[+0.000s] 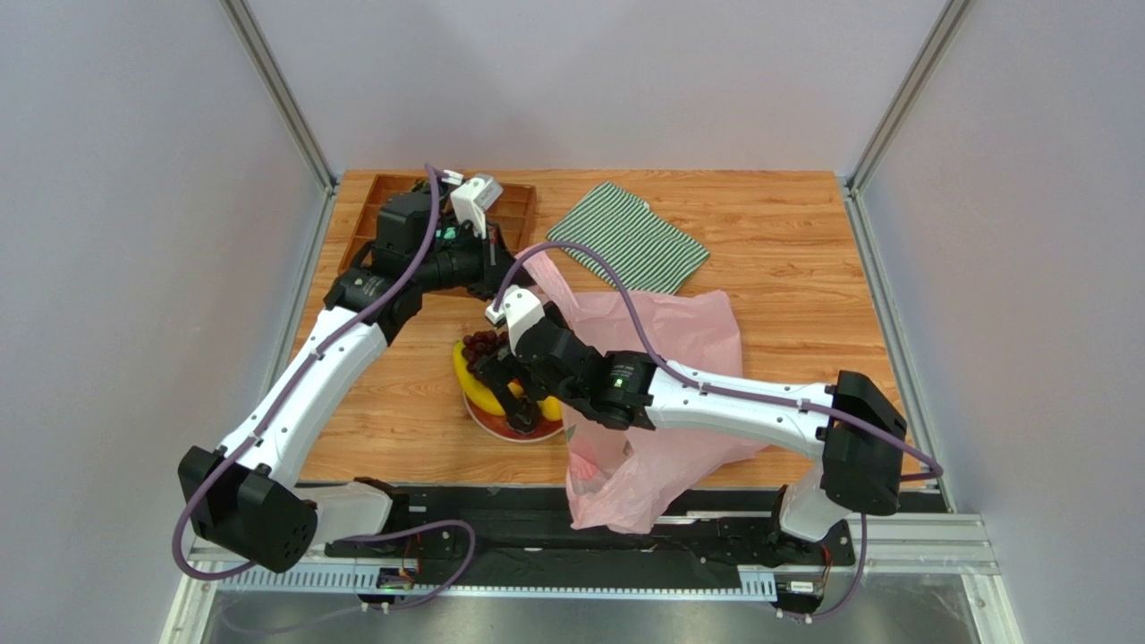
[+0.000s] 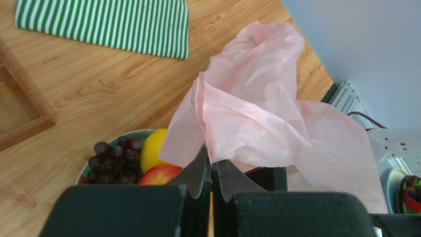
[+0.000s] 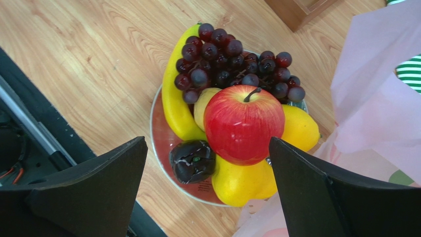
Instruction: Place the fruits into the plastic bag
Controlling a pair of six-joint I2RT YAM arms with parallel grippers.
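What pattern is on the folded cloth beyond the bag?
The cloth has green and white stripes; the left wrist view shows it best.

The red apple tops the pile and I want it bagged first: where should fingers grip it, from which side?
Grip the round red apple across its widest middle, descending from above: it sits stem-up on top, flanks exposed, with the right gripper open either side.

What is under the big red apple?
The red apple sits on yellow fruits, beside the grapes and a dark fruit. The plate below shows only at its rim; its middle is covered.
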